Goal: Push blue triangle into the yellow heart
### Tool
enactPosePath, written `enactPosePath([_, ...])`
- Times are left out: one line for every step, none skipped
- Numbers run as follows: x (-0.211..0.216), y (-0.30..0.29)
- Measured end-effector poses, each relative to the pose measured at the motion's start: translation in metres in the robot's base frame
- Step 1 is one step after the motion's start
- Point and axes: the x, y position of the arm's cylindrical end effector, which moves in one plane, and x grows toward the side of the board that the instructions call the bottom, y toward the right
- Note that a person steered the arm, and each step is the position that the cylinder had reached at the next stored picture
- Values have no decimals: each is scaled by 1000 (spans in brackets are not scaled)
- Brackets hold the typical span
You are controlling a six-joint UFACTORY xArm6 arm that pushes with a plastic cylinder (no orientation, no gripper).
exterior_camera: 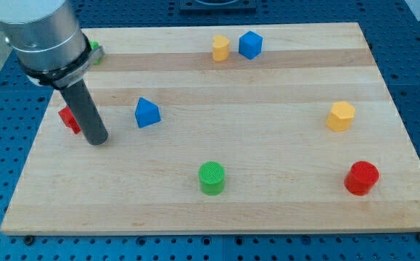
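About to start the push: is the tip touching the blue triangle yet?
Apart. The camera view shows bare wood between my tip and the blue triangle, which sits toward the view's right of the tip.

My tip [97,140] sits just left of the blue triangle [146,112]; the yellow heart [220,48] lies well off toward the top right.

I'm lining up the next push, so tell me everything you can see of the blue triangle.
The blue triangle is a small, solid-looking block of matte blue, with a lighter top face and darker sides. It lies flat on the wooden board, left of centre, apex toward the view's top. Nothing touches it: my tip rests on the board to its left and slightly lower, with a clear gap between.
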Motion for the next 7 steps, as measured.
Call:
enactPosePath([-9,0])
enactPosePath([-8,1])
enactPosePath([-45,36])
enactPosePath([-46,48])
enactPosePath([-26,53])
enactPosePath([5,53])
enactPosePath([3,65])
